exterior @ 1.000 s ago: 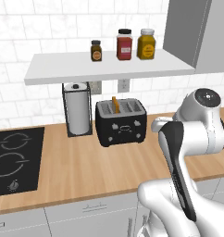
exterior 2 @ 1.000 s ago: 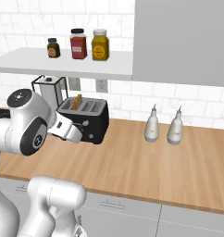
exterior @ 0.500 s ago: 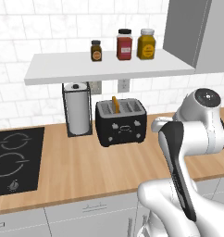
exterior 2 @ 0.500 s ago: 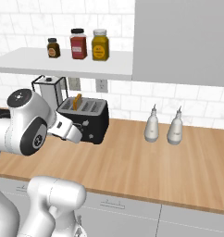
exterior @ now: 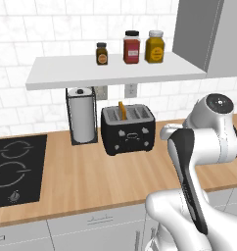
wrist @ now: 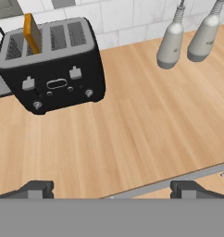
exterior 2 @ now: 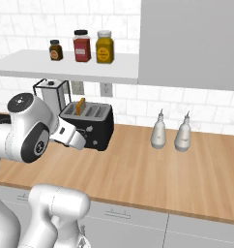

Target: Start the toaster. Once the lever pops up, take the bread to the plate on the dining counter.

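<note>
Black toaster [wrist: 52, 65] with the bread [wrist: 32, 32] poking out of a slot sits well ahead and left of the wide-open, empty gripper [wrist: 111, 189], levers facing it.

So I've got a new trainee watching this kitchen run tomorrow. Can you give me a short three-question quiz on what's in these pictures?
1. True or false: the bread stands upright in a slot of the toaster.
2. What stands right beside the toaster, next to the hob? A) a kettle B) a paper-towel holder C) a plate
3. Fill in: the pincer hangs over the wooden counter with its jaws ____.

Key: 1 true. 2 B. 3 open; its fingertips stand wide apart, short of the toaster.
</note>
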### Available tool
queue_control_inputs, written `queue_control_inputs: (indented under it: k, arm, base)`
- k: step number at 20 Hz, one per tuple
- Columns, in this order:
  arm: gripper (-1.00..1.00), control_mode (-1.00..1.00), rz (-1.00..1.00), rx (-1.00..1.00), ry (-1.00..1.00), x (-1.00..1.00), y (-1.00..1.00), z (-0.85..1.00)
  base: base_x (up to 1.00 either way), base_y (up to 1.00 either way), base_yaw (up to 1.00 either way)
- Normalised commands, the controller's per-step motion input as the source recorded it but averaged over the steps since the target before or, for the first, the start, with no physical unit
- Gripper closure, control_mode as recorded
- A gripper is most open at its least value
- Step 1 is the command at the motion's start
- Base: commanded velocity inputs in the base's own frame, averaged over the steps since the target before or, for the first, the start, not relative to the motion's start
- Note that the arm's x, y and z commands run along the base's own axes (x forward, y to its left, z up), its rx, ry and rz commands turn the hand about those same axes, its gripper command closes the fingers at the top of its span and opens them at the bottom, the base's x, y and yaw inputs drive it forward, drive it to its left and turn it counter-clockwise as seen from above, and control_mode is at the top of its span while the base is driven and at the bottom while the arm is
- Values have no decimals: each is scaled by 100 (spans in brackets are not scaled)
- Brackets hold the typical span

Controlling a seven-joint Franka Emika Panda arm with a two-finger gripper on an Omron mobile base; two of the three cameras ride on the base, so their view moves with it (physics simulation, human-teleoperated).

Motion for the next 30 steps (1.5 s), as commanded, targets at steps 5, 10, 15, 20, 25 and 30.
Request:
queue_control_inputs:
  k: [5, 10, 15, 20, 25, 30]
  arm:
    - [-100, -100, 0, 0, 0, 0, 0, 0]
    - [-100, -100, 0, 0, 0, 0, 0, 0]
    - [-100, -100, 0, 0, -3, 0, 1, 0]
    - [-100, -100, 1, 0, -20, 0, 27, 13]
    - [-100, -100, 9, -1, -17, 3, 62, 30]
    - [-100, -100, 8, 0, -3, 25, 38, 34]
  base:
    - [0, 0, 0]
    - [0, 0, 0]
    - [0, 0, 0]
    - [0, 0, 0]
    - [0, 0, 0]
    - [0, 0, 0]
